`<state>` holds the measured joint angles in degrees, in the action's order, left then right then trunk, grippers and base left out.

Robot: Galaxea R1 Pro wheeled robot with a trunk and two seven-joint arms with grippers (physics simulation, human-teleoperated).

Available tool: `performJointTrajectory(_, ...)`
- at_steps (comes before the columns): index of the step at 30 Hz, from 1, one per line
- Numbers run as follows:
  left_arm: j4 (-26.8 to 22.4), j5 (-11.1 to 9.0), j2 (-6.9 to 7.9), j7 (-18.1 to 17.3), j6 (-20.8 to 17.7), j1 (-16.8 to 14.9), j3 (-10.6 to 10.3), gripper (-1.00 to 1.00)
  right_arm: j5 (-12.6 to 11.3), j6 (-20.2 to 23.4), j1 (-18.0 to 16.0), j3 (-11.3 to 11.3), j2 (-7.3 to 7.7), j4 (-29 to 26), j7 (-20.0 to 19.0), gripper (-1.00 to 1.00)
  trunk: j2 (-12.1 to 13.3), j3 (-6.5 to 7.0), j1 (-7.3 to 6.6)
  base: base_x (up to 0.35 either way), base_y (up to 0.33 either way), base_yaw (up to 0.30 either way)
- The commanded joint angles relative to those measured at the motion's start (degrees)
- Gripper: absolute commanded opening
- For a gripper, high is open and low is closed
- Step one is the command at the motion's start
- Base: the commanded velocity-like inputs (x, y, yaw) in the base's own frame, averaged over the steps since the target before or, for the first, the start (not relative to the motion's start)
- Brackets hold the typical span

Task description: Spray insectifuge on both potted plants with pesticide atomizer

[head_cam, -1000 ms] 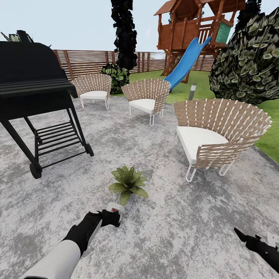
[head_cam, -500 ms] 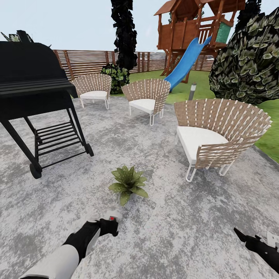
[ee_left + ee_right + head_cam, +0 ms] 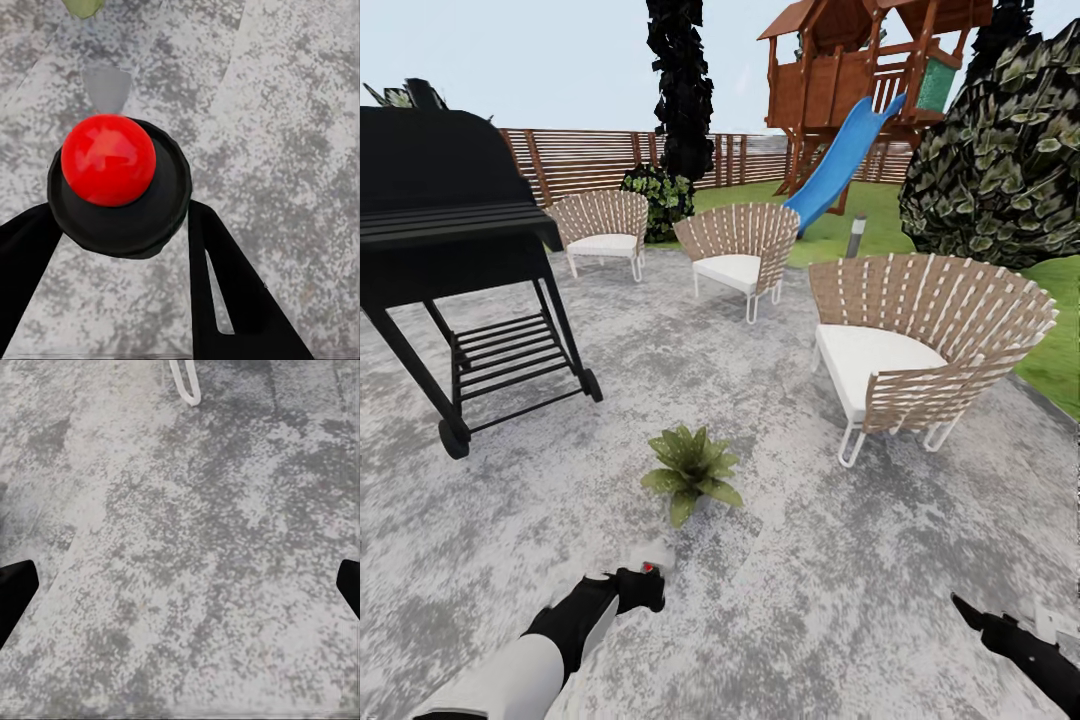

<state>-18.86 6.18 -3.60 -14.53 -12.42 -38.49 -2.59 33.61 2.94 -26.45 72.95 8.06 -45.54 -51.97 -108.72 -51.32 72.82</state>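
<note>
Grey speckled paving [image 3: 840,590] is pretty much the whole stage right now, and the pickup part of the job looks done: the left gripper [image 3: 643,588] has its fingers [image 3: 225,285] clamped around the spray bottle [image 3: 650,572], which is held low in front of the robot over the patio. From the left wrist camera the bottle [image 3: 120,187] shows as a round dark body with the red nozzle spot on top, squeezed between the two black fingers, and it's aimed toward the leafy plant. That potted plant [image 3: 690,472], the broad light-green rosette, sits on the paving just beyond the bottle, near but not touching, with a green leaf tip [image 3: 82,6] poking into the wrist shot. Whether any spray has landed on it can't be told from these shots, since no mist shows. The second, spikier plant isn't something these pictures let anyone place, so that half is presumably still to do. The right gripper [image 3: 985,622] hangs off to the side with its fingers spread wide and holding nothing, just paving under it [image 3: 180,555]. So roughly: bottle grabbed, first plant lined up, coverage of both plants still open as far as anyone can judge.
</note>
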Motion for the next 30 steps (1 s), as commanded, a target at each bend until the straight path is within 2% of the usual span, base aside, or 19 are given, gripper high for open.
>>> performJointTrajectory(1,-0.13,0.59,0.0,-0.23,-0.24,0.0,0.04,-1.0,0.23,0.31,-0.09,0.26,0.01,-0.08,-0.41,1.0,-0.03,-0.05,-0.03,-0.298,0.0,0.0)
performJointTrajectory(6,-0.13,0.59,0.0,-0.23,-0.24,0.0,0.04,-1.0,0.08,0.24,-0.09,0.33,0.07,-0.07,-0.48,1.0,-0.03,0.1,-0.03,-0.321,0.0,-0.068)
performJointTrajectory(16,-0.12,0.45,0.08,-0.23,-0.24,0.0,0.13,-1.0,0.05,0.24,-0.09,0.34,0.11,-0.07,-0.47,1.0,-0.03,0.8,-0.03,-0.307,0.0,-0.202)
performJointTrajectory(30,-0.13,0.44,0.1,-0.23,-0.24,0.0,0.13,-1.0,0.05,0.24,-0.09,0.35,0.2,-0.07,-0.5,1.0,-0.03,1.8,-0.03,-0.023,0.0,-0.21)
